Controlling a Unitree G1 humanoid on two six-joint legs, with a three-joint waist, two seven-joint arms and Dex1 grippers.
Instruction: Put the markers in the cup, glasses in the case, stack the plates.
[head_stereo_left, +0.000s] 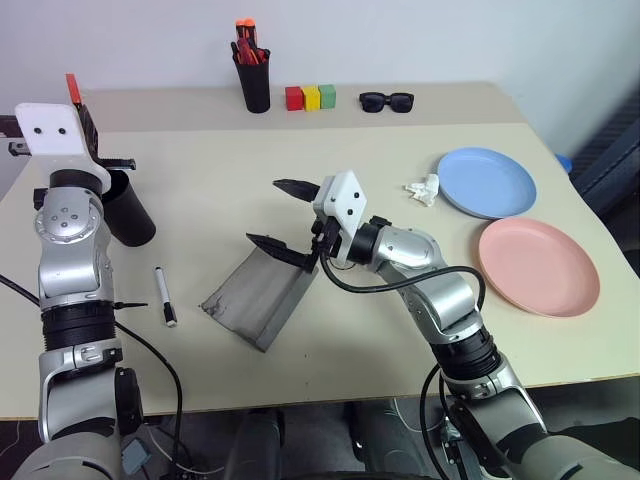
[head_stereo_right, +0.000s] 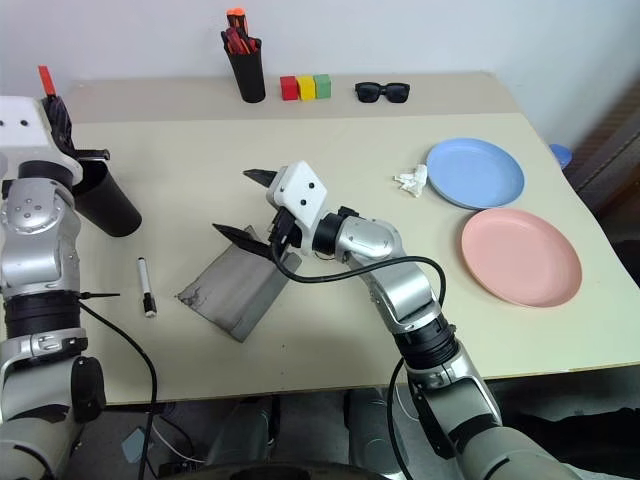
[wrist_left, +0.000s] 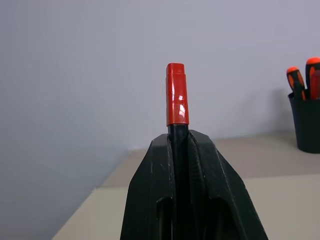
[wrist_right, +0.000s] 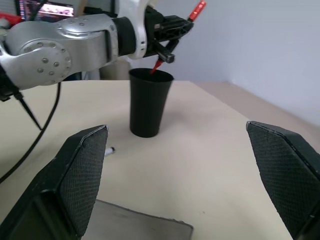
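**Red marker gripped above the cup, right jaws wide over the case**

Your left gripper (wrist_right: 167, 29) is pinched on the red marker (wrist_left: 177, 95), its fingers pressed against the black barrel with the red end sticking out past the tips. In the right wrist view the marker stands tilted, its lower end at the mouth of the cup (wrist_right: 149, 102); you cannot tell whether it touches the rim. The cup stands upright at the left side of the table (head_stereo_left: 400, 330).

Your right gripper (head_stereo_left: 283, 214) is spread wide with nothing between its fingers, pointing across the table toward the cup. It hangs just above the grey case (head_stereo_left: 258, 297), which lies near the table's middle; one fingertip sits over the case's far edge, and contact cannot be judged.

The white marker (head_stereo_left: 165, 296) with its black cap lies flat on the table between the cup and the case, apart from both.

The blue plate (head_stereo_left: 487, 182) and the pink plate (head_stereo_left: 538, 266) lie side by side at the right, not stacked, rims close together. A crumpled white scrap (head_stereo_left: 424, 188) sits just beside the blue plate.

Along the back edge you see the pen holder (head_stereo_left: 253, 82) with orange-tipped pens, three coloured blocks (head_stereo_left: 310, 97) in a row, and black sunglasses (head_stereo_left: 386, 101).
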